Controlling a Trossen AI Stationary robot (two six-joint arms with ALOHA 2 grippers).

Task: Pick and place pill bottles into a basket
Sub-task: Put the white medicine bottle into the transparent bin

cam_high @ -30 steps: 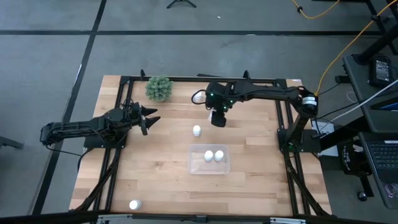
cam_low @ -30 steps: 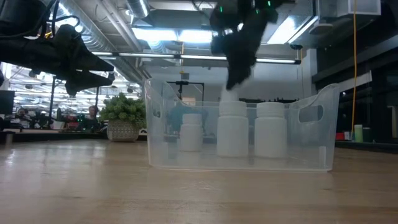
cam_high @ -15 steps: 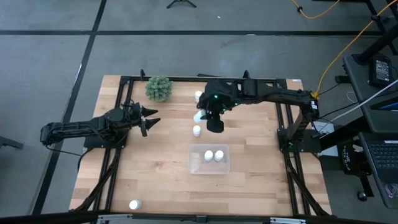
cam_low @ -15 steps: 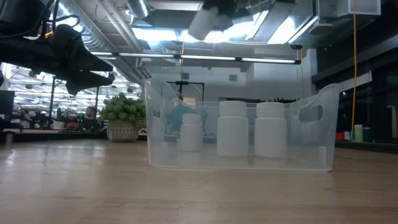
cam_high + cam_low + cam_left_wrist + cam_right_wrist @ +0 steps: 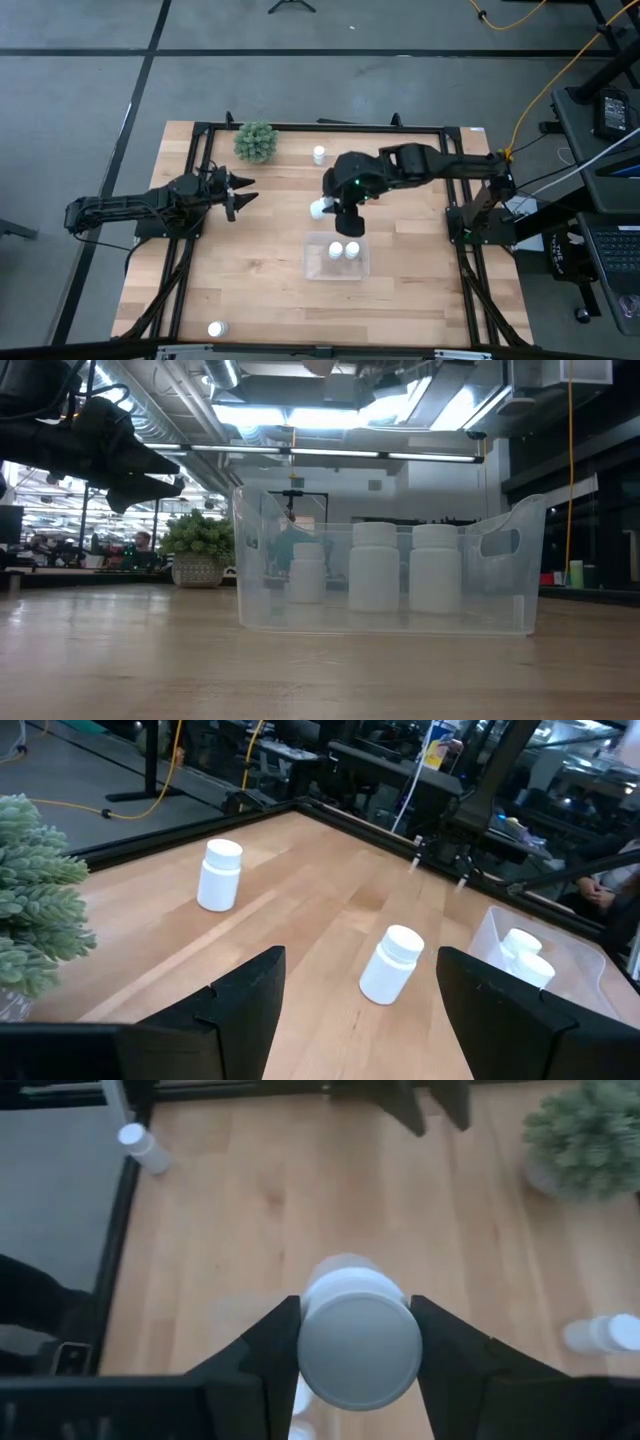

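My right gripper [image 5: 355, 1308] hangs high above the table just beyond the basket's far edge, shut on a white pill bottle [image 5: 360, 1345]. In the low view only the bottle's tip [image 5: 320, 365] shows, at the top edge. The basket [image 5: 310, 270], a clear tray, rests on the table and holds two upright pill bottles [image 5: 343, 250]. Another bottle [image 5: 392, 963] stands on the wood just beyond the basket, one [image 5: 319, 154] near the far edge and one [image 5: 215, 328] at the near left. My left gripper [image 5: 245, 190] waits open at the table's left. My right gripper pinches the pill bottle between its two fingers [image 5: 275, 1345], on opposite sides of the round end [image 5: 360, 1370] that faces the wrist camera. The fingers slant downward toward the table's left. The bottle is lifted clear of the table, well above the basket's rim.
A small green plant [image 5: 257, 142] in a pot stands at the far left corner. A black frame [image 5: 330, 125] runs round the table's edges. Bare wood lies left of the basket and along the near edge.
My right gripper has risen from the table's far middle with the pill bottle and swung toward the near edge, up to the basket's far side. The bottle has come up off the wood and left the top of the low view.
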